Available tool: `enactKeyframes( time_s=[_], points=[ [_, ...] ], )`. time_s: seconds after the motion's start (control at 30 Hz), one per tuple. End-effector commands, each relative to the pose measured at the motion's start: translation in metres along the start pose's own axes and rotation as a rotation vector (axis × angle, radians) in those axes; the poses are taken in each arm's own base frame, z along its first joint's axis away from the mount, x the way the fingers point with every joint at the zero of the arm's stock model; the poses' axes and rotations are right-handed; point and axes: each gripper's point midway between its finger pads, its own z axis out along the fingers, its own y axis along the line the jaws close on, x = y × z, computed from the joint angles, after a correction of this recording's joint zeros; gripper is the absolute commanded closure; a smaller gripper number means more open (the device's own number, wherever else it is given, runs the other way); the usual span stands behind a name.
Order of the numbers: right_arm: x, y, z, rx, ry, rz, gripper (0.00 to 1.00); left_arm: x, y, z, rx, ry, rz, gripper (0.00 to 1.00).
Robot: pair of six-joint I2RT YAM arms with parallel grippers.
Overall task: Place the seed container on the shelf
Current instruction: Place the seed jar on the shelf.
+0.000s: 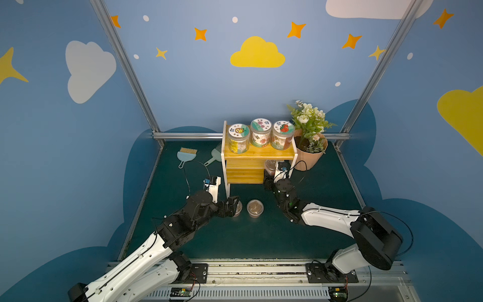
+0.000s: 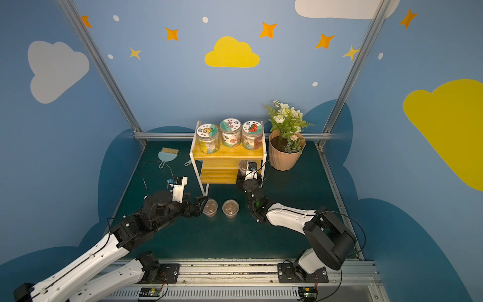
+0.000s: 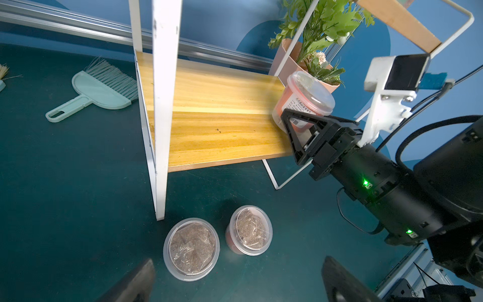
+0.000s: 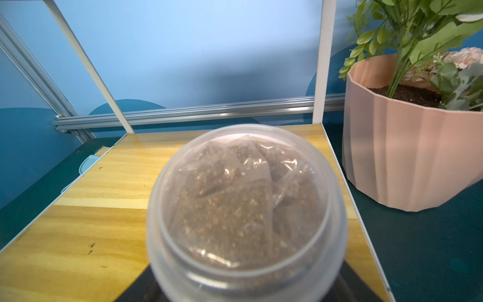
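Note:
The shelf (image 1: 251,157) (image 2: 224,157) has yellow boards in a white frame and stands at the back middle of the table. My right gripper (image 1: 270,175) (image 3: 300,130) (image 4: 245,287) is shut on a seed container (image 1: 270,166) (image 2: 243,167) (image 3: 308,96) (image 4: 245,204), a clear lidded tub of brown seed. It holds the tub over the right end of the lower board (image 3: 217,130); the tub's base is hidden. Two more seed containers (image 1: 254,208) (image 3: 192,248) stand on the table in front of the shelf. My left gripper (image 1: 233,206) (image 3: 235,285) is open beside the left one, holding nothing.
Three labelled jars (image 1: 260,133) fill the shelf's upper board. A pink flower pot (image 1: 311,157) (image 4: 407,157) stands close to the shelf's right side. A mint brush (image 1: 186,155) and dustpan (image 1: 213,158) lie at the back left. Aluminium rails edge the table.

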Motion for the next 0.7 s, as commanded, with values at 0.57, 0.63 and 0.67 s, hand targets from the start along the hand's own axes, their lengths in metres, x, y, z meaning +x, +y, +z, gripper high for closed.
enactKeyframes(
  time_s=[0.57, 0.63, 0.67],
  points=[
    [-0.015, -0.002, -0.007, 0.084, 0.010, 0.087, 0.11, 0.030, 0.010, -0.004, 0.001, 0.070, -0.041, 0.00],
    [-0.013, -0.001, -0.011, 0.088, 0.022, 0.082, 0.11, 0.032, 0.010, -0.005, 0.002, 0.071, -0.047, 0.00],
    [-0.011, -0.001, -0.013, 0.091, 0.027, 0.080, 0.10, 0.032, 0.010, -0.005, 0.002, 0.070, -0.049, 0.00]
  ],
)
